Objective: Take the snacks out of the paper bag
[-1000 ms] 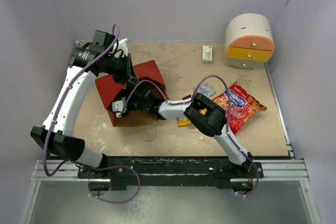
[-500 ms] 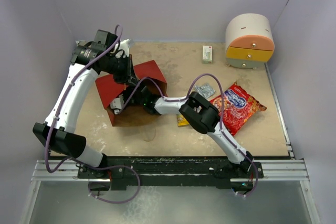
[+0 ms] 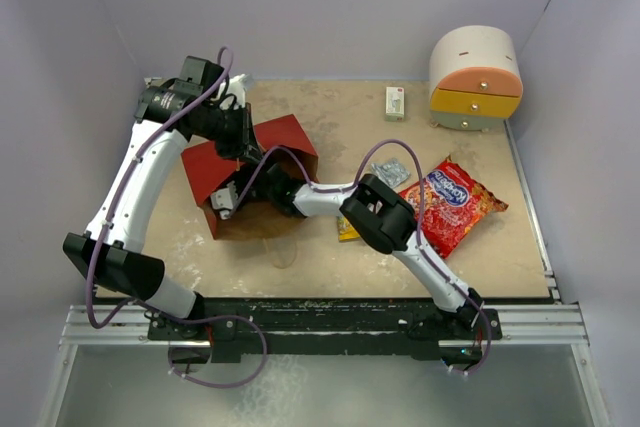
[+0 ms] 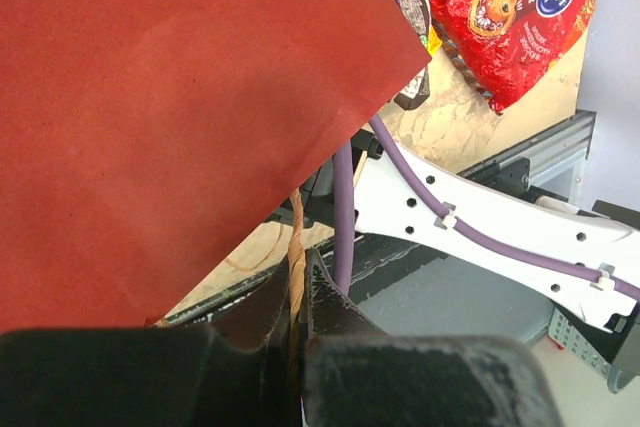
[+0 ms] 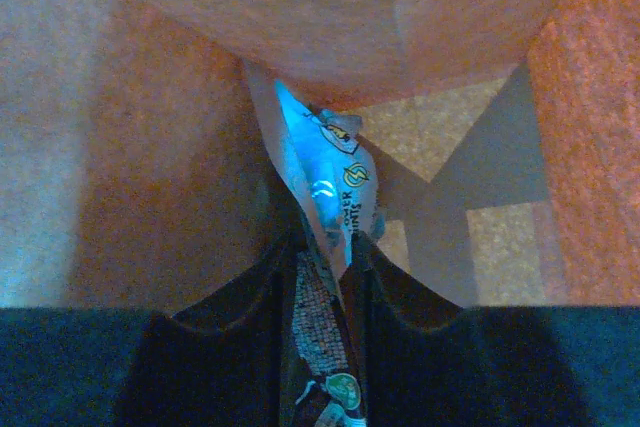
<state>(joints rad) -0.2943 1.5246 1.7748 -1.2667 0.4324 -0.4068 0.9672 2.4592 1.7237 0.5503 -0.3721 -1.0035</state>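
The red paper bag (image 3: 285, 139) lies tipped on the table, its brown inside facing the near edge. My left gripper (image 3: 243, 143) holds its upper edge; in the left wrist view the gripper (image 4: 296, 282) is shut on the bag's string handle (image 4: 295, 237) below the red wall (image 4: 180, 117). My right gripper (image 3: 232, 199) is inside the bag. In the right wrist view it (image 5: 335, 247) is closing on a small silver-wrapped snack (image 5: 335, 182) against the brown wall (image 5: 150, 147). The red crisp packet (image 3: 452, 203), a yellow bar (image 3: 349, 232) and a silver wrapper (image 3: 392, 171) lie outside.
A white mini chest with orange and yellow drawers (image 3: 476, 79) stands at the back right. A small white box (image 3: 395, 102) lies near it. A dark brown bar (image 4: 412, 47) lies by the crisp packet (image 4: 520, 17). My right arm (image 4: 480, 227) spans the table's middle.
My right arm has pushed further left into the bag over the last second. The left gripper and the bag have barely moved.
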